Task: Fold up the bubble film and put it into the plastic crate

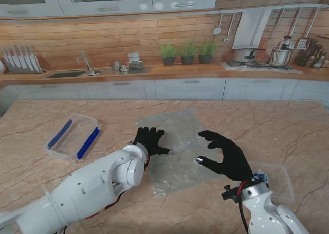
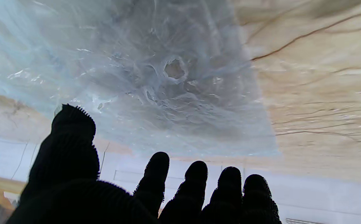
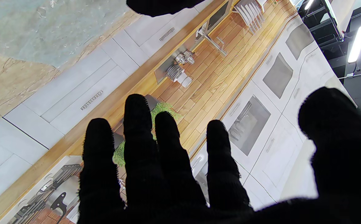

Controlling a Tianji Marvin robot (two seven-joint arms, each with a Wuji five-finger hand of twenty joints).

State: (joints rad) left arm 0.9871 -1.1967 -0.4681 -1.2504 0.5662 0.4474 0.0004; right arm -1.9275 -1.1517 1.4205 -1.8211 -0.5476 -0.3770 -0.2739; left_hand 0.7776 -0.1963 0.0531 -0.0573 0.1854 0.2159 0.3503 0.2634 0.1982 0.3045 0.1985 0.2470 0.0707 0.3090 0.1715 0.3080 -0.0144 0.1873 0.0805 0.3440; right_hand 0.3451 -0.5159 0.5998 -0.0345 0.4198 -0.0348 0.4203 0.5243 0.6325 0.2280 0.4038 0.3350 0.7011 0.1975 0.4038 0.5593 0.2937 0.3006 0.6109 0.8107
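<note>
The bubble film is seen spread flat on the tabletop, between both hands. The left hand is held at its left edge with fingers spread, nothing grasped. The right hand is held open over the film's right side, gripping nothing. The plastic crate is seen well left

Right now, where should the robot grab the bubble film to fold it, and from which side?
Probably the film's far edge: it lies flat and spread on the table, with that edge free of both hands. Come from above, pinch it and draw it toward me. The left hand is closest; the right hand hovers open.
</note>
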